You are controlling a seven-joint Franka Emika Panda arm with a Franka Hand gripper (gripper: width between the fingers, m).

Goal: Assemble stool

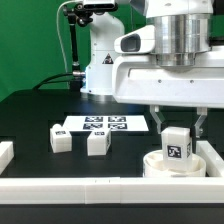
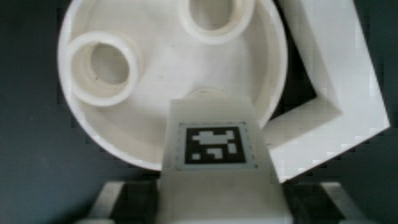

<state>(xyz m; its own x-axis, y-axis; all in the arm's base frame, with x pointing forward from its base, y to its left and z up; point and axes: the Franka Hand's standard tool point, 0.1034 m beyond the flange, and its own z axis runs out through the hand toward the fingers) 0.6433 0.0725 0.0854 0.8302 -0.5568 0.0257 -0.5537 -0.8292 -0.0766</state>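
Note:
The round white seat [image 1: 165, 163] lies on the black table at the exterior view's right, against the white border rail. My gripper [image 1: 177, 138] is shut on a white tagged leg [image 1: 177, 145] and holds it upright just over the seat. In the wrist view the leg [image 2: 217, 140] fills the space between my fingers [image 2: 128, 200], with the seat [image 2: 160, 75] and two of its round holes behind it. Two more legs [image 1: 60, 139] [image 1: 97, 143] lie on the table at the exterior view's left.
The marker board [image 1: 103, 124] lies flat at the table's middle. White border rails run along the front [image 1: 110, 186], the left [image 1: 5, 155] and beside the seat [image 2: 338, 100]. The robot's base [image 1: 100, 60] stands behind.

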